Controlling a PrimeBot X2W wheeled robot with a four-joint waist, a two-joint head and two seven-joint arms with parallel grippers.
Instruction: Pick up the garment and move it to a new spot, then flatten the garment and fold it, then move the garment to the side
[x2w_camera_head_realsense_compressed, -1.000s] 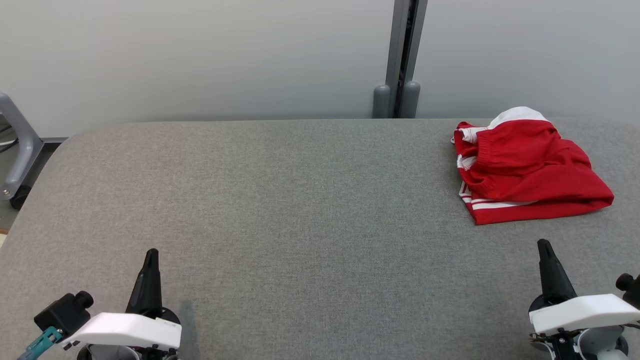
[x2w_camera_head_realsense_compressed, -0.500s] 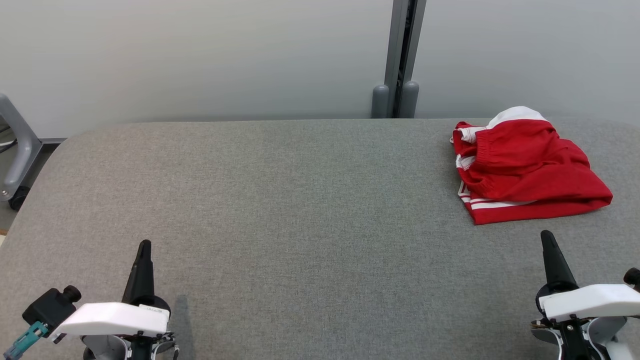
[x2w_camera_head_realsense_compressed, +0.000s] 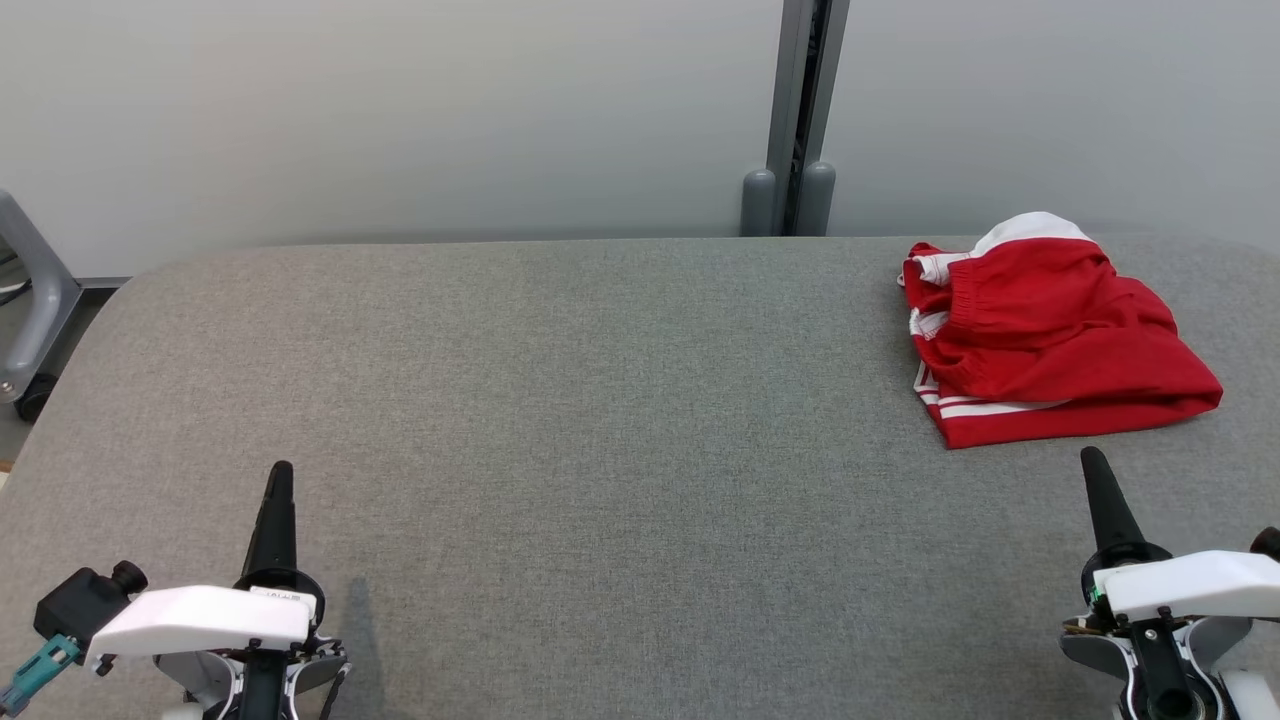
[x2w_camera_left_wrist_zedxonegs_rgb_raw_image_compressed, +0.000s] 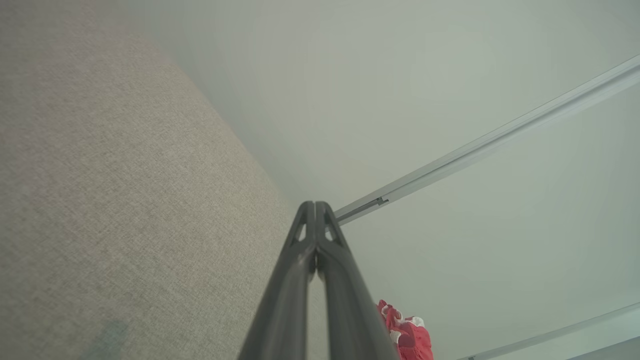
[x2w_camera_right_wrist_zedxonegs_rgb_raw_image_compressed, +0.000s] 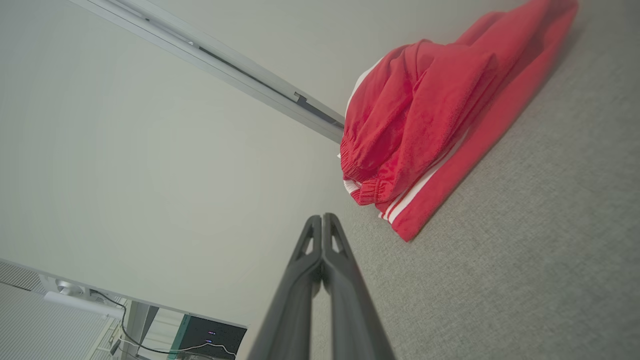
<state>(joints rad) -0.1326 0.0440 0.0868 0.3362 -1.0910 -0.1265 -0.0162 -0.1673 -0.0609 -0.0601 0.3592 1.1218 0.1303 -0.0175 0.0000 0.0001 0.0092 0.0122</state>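
The garment (x2w_camera_head_realsense_compressed: 1050, 335) is red with white stripes and a white lining, lying folded in a bundle at the far right of the grey table (x2w_camera_head_realsense_compressed: 600, 400). It also appears in the right wrist view, garment (x2w_camera_right_wrist_zedxonegs_rgb_raw_image_compressed: 430, 120), and small in the left wrist view, garment (x2w_camera_left_wrist_zedxonegs_rgb_raw_image_compressed: 407, 335). My right gripper (x2w_camera_head_realsense_compressed: 1092, 458) is shut and empty, a short way nearer me than the garment's front edge. Far over at the lower left my left gripper (x2w_camera_head_realsense_compressed: 280, 468) is shut and empty too. Both point away from me. The wrist views show each pair pressed together, right gripper (x2w_camera_right_wrist_zedxonegs_rgb_raw_image_compressed: 321, 217) and left gripper (x2w_camera_left_wrist_zedxonegs_rgb_raw_image_compressed: 315, 205).
A pale wall with a grey vertical post (x2w_camera_head_realsense_compressed: 795, 120) runs behind the table. A grey metal frame with a wheel (x2w_camera_head_realsense_compressed: 30, 310) stands off the table's left edge. The table's far corners are rounded.
Both grippers have moved a little away from the bottom edge and their tips now point a little higher in the head view. The garment has not moved.
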